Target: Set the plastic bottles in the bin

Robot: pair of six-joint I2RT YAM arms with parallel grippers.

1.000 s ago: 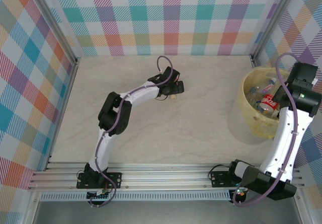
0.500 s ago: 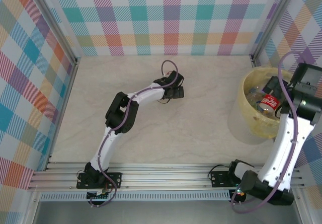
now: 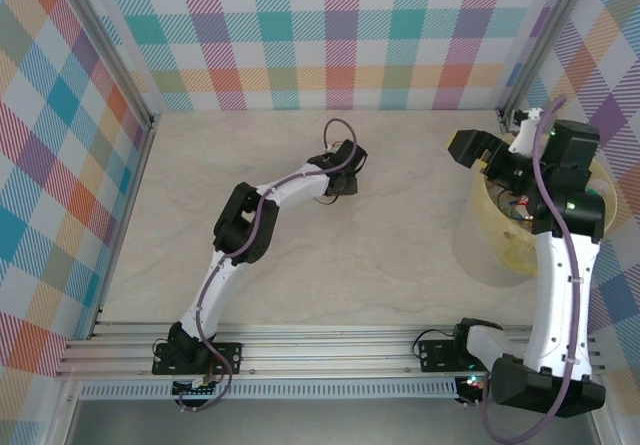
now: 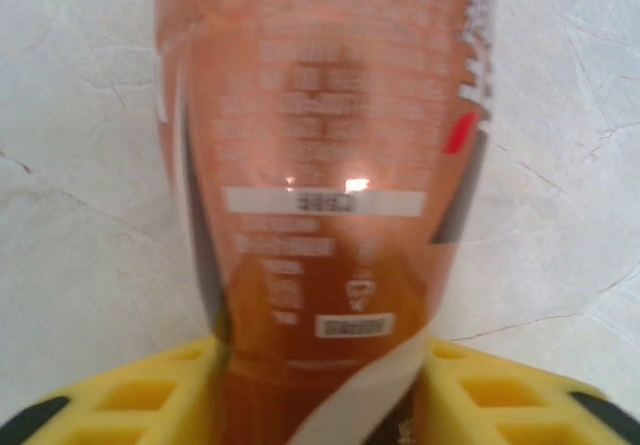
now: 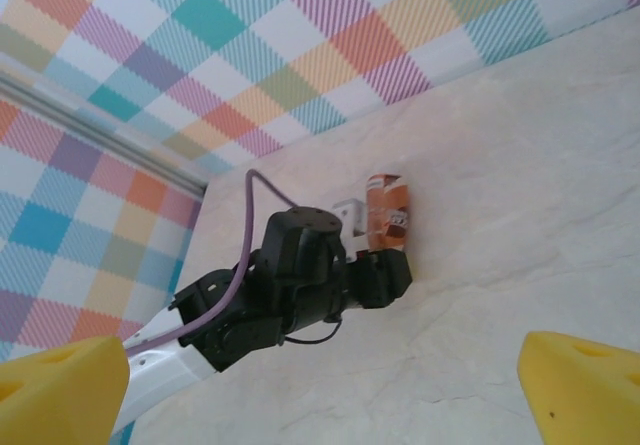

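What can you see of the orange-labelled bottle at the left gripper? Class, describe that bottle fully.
The orange-labelled bottle looks like plastic wrapped in a glossy orange label with fine white print, white strips and a red mark. One end sits between the left gripper's yellow fingers, which touch both sides. It sits close to the marbled table.

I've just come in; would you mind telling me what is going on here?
Two arms are clearing bottles into a bin. The left end effector is out over the middle of the table, closed around an orange-labelled bottle with its fingers against both sides. The right end effector is open and empty, raised by the far-left rim of the bin. The right arm covers much of the bin, so its contents are hard to make out.
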